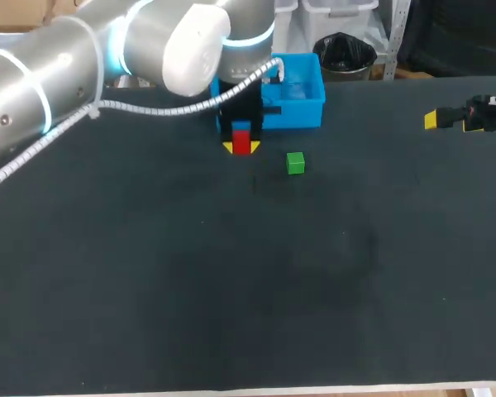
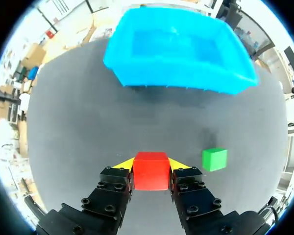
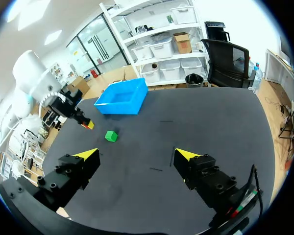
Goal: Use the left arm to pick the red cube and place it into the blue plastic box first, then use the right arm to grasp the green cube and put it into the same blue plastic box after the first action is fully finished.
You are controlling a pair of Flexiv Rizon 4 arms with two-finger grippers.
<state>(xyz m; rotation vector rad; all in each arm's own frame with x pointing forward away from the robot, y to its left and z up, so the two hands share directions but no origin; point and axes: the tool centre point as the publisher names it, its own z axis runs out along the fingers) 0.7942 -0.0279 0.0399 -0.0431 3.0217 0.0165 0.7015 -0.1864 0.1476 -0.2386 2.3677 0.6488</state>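
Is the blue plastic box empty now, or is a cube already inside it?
Empty. The blue plastic box shows only its bare floor. The red cube sits between the left gripper's fingers, and the green cube lies outside.

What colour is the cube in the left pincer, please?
The cube is red, clearest in the left wrist view.

Dark, seemingly matte table [image 1: 231, 314]
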